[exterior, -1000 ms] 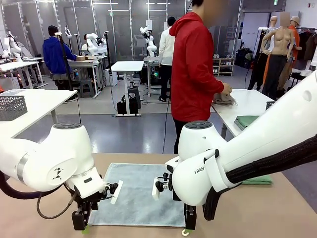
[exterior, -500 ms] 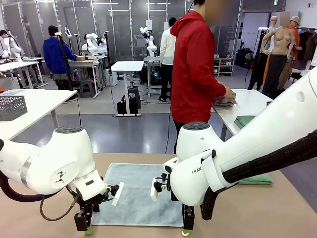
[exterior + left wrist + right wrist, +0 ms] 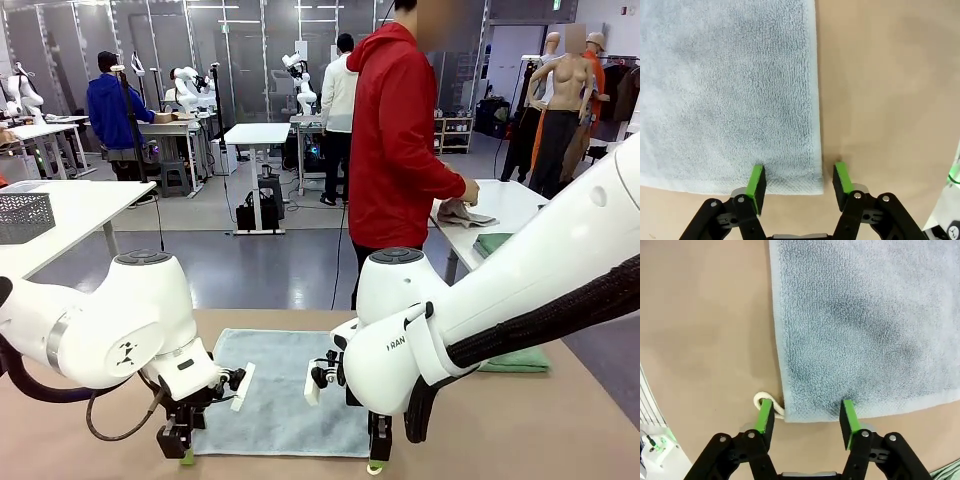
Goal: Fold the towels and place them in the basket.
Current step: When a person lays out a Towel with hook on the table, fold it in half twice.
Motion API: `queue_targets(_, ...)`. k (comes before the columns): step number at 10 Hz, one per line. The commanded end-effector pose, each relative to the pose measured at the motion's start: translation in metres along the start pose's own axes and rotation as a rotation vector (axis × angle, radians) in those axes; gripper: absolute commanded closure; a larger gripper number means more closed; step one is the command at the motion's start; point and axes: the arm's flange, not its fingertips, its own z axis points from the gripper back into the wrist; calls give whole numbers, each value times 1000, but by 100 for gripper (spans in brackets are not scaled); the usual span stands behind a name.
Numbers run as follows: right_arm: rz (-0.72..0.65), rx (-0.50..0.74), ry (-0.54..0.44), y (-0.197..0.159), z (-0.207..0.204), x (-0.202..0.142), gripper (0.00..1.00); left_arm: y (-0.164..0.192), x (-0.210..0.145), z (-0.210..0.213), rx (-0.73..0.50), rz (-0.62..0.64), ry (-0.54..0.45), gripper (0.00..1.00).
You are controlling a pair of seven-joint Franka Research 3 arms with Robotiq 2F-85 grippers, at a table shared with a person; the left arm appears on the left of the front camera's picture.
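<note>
towel (image 3: 285, 390) flat, near edge crosswise, corners straddled by left gripper (image 3: 799, 172), right gripper (image 3: 806, 407).

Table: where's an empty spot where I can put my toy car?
Bare table lies at the near right, beside the right gripper and in front of the folded green towel, and at the near left, outside the left gripper. The middle is crowded: the grey-blue towel lies flat there, with both open grippers at its near corners.

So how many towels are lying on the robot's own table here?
2: a grey-blue towel spread flat in the middle, and a green towel folded on the right, partly hidden behind the right arm.
</note>
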Motion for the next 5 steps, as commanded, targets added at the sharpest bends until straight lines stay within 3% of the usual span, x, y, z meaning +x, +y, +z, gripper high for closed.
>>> queue_targets(1, -1, -10, -1, -2, -3, 1, 34, 1, 2, 2, 12, -11, -1, 31)
queue_targets(2, 0, -9, -4, -3, -3, 0, 49, 2, 2, 3, 11, -6, 14, 45)
queue_targets(3, -5, -7, -5, -3, -3, 0, 49, 3, 3, 3, 1, -4, 6, 51)
queue_targets(5, -4, -4, -1, -4, -2, 1, 49, 4, 4, 3, -3, 2, 9, 51)
